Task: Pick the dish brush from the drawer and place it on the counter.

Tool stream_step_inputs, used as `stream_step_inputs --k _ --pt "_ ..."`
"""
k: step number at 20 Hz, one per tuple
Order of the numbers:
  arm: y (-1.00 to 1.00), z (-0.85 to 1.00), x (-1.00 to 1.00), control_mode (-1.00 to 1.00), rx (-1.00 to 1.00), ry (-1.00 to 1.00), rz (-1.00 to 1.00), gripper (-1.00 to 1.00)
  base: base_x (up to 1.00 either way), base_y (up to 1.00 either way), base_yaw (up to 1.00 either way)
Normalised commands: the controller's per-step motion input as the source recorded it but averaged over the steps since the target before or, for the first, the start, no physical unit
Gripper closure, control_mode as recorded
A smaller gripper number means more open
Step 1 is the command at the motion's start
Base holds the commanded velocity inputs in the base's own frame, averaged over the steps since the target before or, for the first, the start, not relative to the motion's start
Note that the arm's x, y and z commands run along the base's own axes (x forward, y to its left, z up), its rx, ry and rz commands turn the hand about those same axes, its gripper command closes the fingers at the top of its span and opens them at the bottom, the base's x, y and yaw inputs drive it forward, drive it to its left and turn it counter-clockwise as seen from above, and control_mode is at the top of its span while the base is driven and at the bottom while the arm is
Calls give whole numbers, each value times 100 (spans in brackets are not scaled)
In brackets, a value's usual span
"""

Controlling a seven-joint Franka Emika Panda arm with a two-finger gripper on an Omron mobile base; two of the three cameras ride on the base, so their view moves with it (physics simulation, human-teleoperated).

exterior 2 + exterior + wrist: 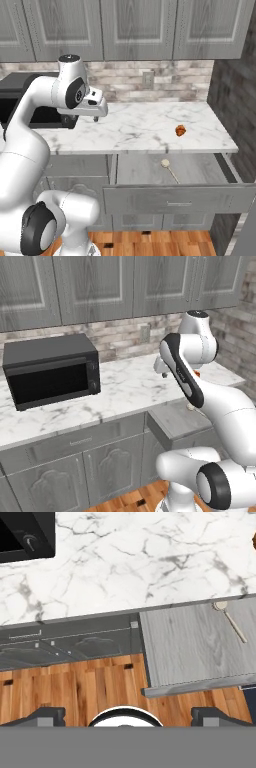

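A wide shallow grey drawer [150, 172] stood pulled open below the long white marble bench [140, 127]. Inside it, near the back, lay the slim tan-handled dish brush [170, 170] with its round cream head toward the bench. The white arm's end effector [70, 121] hung above the bench, well apart from the brush, its fingers spread wide and holding nothing. A black microwave [50, 373] sat on the bench, and a small brown object [180, 131] rested near the open drawer.

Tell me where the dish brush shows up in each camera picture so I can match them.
Left base view: I cannot make it out; the arm covers much of the open drawer.
Right base view: dish brush lies mid-drawer, round head toward the counter.
Hand view: upper right, head at the drawer's back.
Shared landmark: the black microwave.
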Motion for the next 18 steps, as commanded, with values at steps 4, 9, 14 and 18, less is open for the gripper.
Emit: stream_step_inputs --k 4,9,14,18 --pt "0 0 0 -100 0 0 0 -100 0 0 0" --pt "0 0 0 -100 0 0 0 -100 0 0 0" --pt "0 0 -1 -100 0 0 0 -100 0 0 0" --pt "0 0 0 -100 0 0 0 -100 0 0 0"
